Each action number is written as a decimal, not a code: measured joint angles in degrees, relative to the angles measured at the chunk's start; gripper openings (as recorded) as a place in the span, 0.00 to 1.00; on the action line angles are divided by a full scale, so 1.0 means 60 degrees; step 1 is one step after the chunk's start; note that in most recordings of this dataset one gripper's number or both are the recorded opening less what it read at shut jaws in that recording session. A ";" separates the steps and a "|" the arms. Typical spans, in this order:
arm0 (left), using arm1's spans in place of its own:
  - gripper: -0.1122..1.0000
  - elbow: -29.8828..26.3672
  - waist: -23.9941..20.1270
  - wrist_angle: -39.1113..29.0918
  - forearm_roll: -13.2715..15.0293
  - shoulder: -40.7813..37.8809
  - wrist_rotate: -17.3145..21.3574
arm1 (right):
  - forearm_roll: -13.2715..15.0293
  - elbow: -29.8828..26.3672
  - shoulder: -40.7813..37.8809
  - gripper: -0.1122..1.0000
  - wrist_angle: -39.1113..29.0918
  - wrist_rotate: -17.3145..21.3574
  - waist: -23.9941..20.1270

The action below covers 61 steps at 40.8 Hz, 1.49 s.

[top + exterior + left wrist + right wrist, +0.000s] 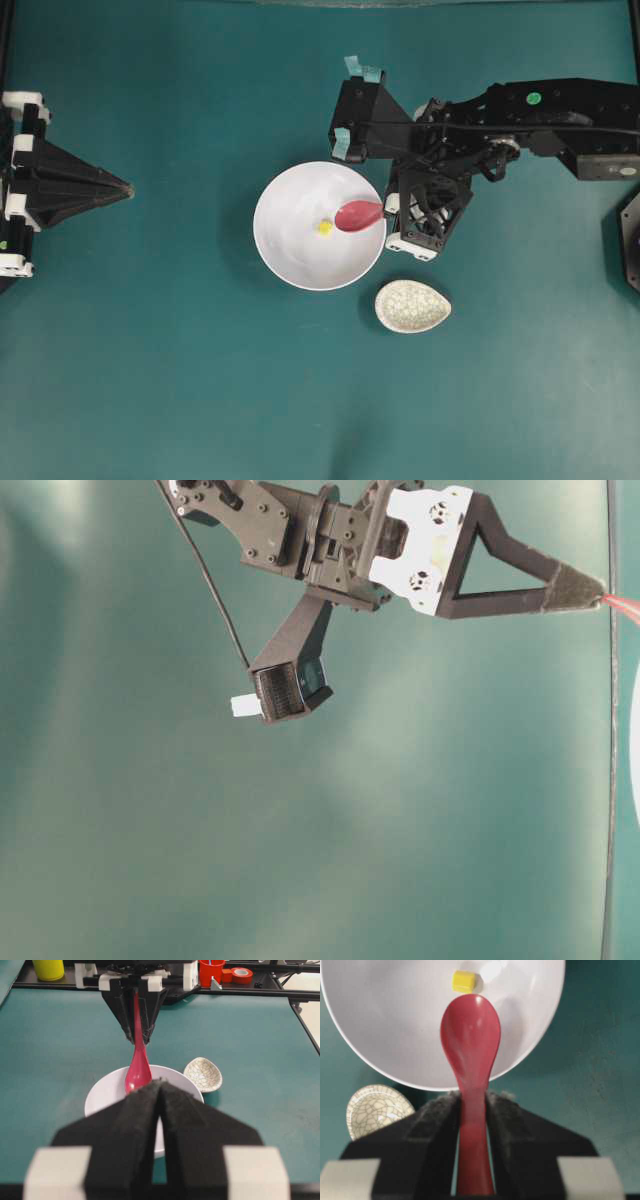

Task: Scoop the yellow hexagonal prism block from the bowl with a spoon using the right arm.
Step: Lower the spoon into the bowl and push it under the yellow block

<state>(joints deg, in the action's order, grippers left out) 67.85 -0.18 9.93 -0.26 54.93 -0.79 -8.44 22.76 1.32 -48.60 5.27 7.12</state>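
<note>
White bowl (300, 255) holding yellow block (325, 227) near centre, spoon (358, 215) entering from 3 o'clock, clamped by right gripper (472, 1110), left gripper (161, 1091) closed, spoon rest (412, 306) crackle-glazed in wrist views.

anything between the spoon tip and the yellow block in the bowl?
Nothing visible. The spoon, held in the right claw, has its scoop over the bowl, and the yellow block sits just past its tip on bare white.

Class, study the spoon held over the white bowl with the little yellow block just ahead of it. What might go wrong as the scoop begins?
1. The yellow block is far smaller than the spoon scoop, so the tip may push it away across the bowl instead of lifting it.
2. The right gripper clamps only the smooth handle; pressing down could make the spoon slip or twist.
</note>
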 measured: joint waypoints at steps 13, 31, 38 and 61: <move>0.09 0.0000 0.0000 -0.0015 0.0000 0.0000 0.0000 | 0.0015 0.0000 -0.0381 0.31 0.0161 0.0000 -0.0161; 0.09 0.0000 0.0000 0.0000 0.0000 0.0000 0.0000 | 0.0029 0.0000 -0.0835 0.31 0.1143 0.0000 -0.0249; 0.09 0.0000 0.0000 0.0000 0.0015 0.0000 0.0000 | 0.0029 0.0000 -0.1025 0.31 0.1509 0.0000 -0.0308; 0.09 0.0000 0.0000 0.0000 0.0000 0.0000 0.0000 | 0.0264 -0.0352 -0.1289 0.31 0.2915 -0.0029 -0.0352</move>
<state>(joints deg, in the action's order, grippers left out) 67.85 -0.18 9.93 -0.26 54.93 -0.79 -6.86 20.65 -6.42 -31.11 5.10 5.01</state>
